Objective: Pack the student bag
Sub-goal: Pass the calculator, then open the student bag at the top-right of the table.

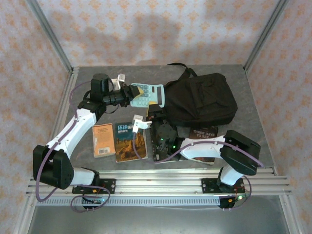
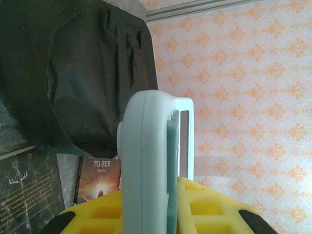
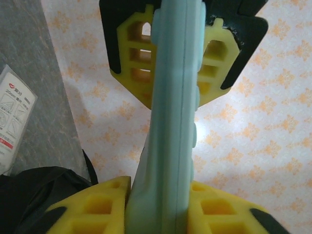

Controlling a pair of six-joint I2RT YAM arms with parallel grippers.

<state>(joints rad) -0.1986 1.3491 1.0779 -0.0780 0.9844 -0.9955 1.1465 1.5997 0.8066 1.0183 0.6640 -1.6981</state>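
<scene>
Yellow fingers of my right gripper sit right under the lens, pressed against both faces of a pale blue-green calculator that I see edge-on. At its other end my left gripper is clamped on it the same way, so both tools are closed on the calculator at once and it hangs between them above the grey table.

From the overhead camera, the student bag lies flat on the far right part of the table, with its straps trailing toward the back wall. The calculator's right end sits just beside the bag's left edge; I cannot tell if they touch.

Nearer the arms, an orange book and a blue-topped book lie side by side. A dark book is partly under my right arm.
</scene>
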